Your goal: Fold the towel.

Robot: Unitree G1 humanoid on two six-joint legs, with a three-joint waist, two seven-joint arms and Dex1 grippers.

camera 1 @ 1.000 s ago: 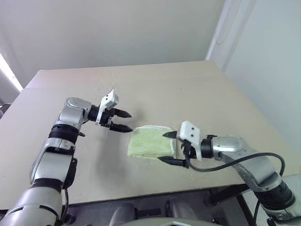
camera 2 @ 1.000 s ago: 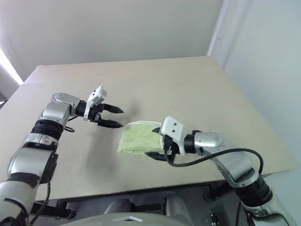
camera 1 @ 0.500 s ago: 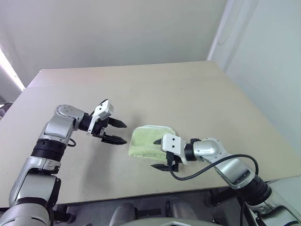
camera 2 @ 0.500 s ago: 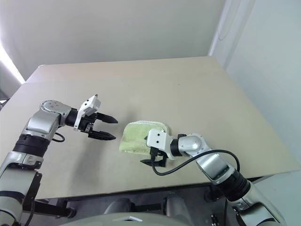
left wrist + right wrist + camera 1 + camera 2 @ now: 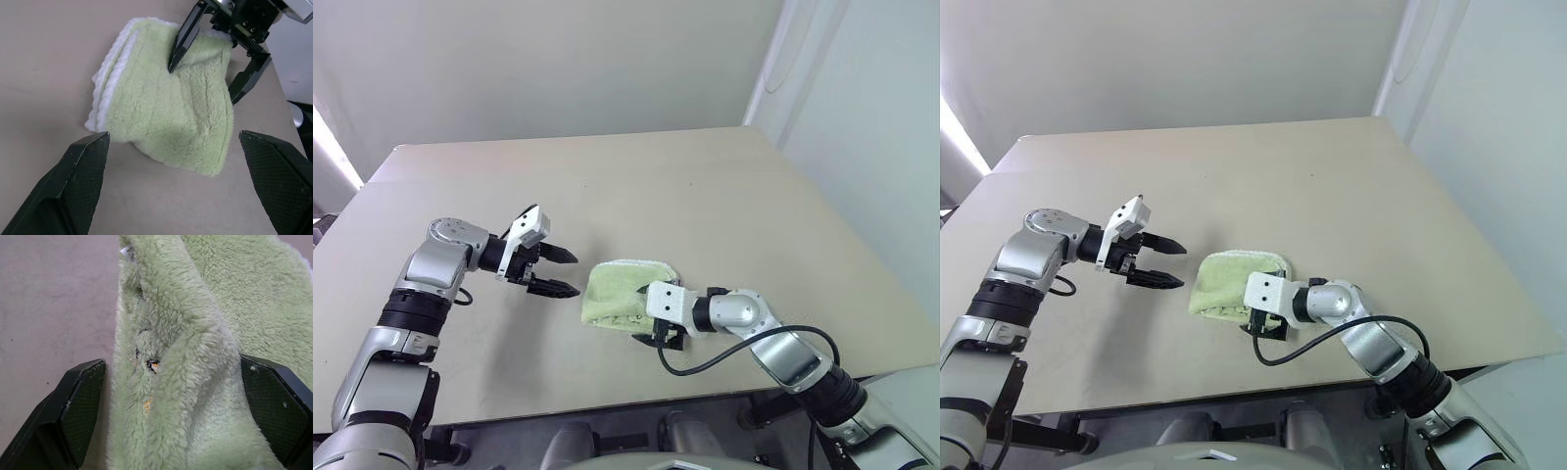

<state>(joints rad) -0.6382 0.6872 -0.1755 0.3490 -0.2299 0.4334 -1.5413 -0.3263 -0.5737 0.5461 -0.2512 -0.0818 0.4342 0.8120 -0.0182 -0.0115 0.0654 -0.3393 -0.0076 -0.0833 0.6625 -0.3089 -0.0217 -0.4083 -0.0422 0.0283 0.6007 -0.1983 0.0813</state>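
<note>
The towel (image 5: 619, 286) lies folded into a small pale green pad on the table, white edging showing along its stacked far side (image 5: 105, 83). My left gripper (image 5: 572, 273) hovers a little to its left, open and empty, pointing at it. At the pad's near right edge my right gripper (image 5: 644, 315) stands open, with one finger over the towel's top and the other off its edge. In the right wrist view a thick fold of towel (image 5: 195, 323) with small black marks (image 5: 150, 364) and a white tag (image 5: 126, 251) lies between the wide-apart fingers (image 5: 80, 411).
The beige table (image 5: 656, 186) stretches far behind and to both sides of the towel. Its front edge runs just below my right arm, and a pale wall rises along its right side.
My right gripper has come down and leftward onto the towel's near edge and rolled, so its fingers now straddle the fold. The left gripper drew back a little, then held still.
</note>
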